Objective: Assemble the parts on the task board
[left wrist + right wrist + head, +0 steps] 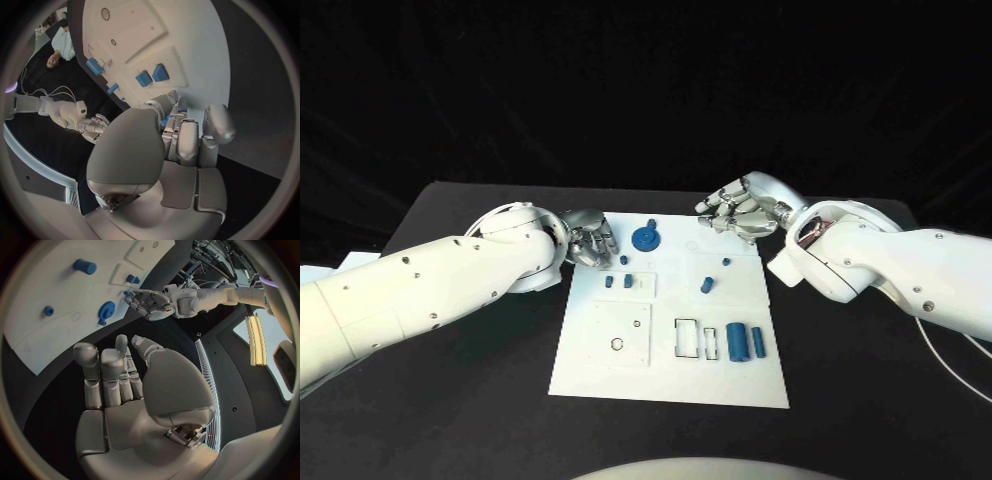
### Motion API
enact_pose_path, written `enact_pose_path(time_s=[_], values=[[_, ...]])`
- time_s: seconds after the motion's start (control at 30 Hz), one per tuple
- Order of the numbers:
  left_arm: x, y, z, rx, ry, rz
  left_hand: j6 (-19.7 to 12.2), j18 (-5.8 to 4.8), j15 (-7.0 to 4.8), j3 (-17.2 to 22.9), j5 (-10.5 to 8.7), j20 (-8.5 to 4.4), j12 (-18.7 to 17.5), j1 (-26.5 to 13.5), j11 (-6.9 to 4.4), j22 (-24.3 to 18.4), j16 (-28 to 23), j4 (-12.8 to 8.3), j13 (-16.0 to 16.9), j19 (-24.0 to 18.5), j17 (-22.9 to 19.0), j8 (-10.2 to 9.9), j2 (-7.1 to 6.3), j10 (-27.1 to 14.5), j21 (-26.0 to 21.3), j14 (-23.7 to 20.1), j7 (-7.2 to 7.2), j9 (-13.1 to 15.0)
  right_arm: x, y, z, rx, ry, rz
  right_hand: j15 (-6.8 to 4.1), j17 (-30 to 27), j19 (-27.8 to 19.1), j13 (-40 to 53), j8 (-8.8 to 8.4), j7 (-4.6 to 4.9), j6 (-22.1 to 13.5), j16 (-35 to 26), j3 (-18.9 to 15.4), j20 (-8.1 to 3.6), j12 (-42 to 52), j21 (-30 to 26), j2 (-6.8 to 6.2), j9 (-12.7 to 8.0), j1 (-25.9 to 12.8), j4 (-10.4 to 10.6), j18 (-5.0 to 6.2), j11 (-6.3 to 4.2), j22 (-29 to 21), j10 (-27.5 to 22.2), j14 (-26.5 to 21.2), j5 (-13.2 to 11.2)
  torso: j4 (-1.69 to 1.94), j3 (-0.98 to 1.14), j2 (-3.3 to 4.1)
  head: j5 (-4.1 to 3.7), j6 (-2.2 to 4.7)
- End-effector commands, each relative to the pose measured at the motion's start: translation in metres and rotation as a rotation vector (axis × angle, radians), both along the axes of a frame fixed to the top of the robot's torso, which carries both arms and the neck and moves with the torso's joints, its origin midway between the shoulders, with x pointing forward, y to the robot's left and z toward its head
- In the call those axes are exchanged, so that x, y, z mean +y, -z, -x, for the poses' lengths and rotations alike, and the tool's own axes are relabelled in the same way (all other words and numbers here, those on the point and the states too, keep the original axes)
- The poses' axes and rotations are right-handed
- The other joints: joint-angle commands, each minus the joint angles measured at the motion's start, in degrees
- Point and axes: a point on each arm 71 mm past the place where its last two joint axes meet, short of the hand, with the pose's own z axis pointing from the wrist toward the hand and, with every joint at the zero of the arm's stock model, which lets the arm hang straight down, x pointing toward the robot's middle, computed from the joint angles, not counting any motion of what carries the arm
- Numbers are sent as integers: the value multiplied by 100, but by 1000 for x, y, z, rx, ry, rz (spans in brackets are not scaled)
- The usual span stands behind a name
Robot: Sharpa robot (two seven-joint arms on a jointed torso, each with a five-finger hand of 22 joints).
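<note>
Both hands empty — left hand point(590, 240), right hand point(741, 210) — fingers loosely apart.

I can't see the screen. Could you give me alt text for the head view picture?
A white task board lies on a black table between two white robot arms, with small blue parts scattered on it. The left hand and right hand sit at the board's far corners, fingers apart, holding nothing.

There are one white task board point(603, 370), two silver hands, and about seven blue parts point(736, 342) on the board.
</note>
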Motion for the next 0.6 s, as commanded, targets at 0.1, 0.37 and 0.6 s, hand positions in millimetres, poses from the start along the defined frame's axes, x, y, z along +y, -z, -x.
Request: enact_pose_path(time_s=[0.1,0.37,0.6], values=[[17,-14,-1,-7,-101,318,278,119,-5,116,-16,-7,-30,64,16,-104,-373,-55,24,-291,-636,157,79,88,-675,-263,20,31,-9,9,-4,-8,-51,234,79,-493,-14,-1235,9,117,64,-543,156,49,-1184,-315,-154,20,265,-128,97,56,-341,-61,-6,-360,14,10,-7,-42,42],[44,-25,9,164,-335,934,311,295,-10,22,-31,-22,183,-180,-22,-666,-995,32,169,-754,-1547,246,203,117,-1817,-644,14,-19,-17,16,-6,-137,-85,554,35,-445,286,-2501,-57,-19,191,-608,314,19,-1989,-290,-265,10,537,-295,38,14,-186,328,214,-593,7,-2,0,-150,94],[49,-23,21,308,-458,1244,168,464,64,-456,-50,60,300,-622,55,-1363,-1823,313,224,-1294,-2730,303,162,-131,-3085,-1241,62,-62,-18,26,-4,-181,-78,722,16,-421,368,-2903,-26,-73,381,-628,399,13,-2145,-262,-298,20,552,-272,16,-12,-112,554,267,-772,19,-3,-2,-324,181]])
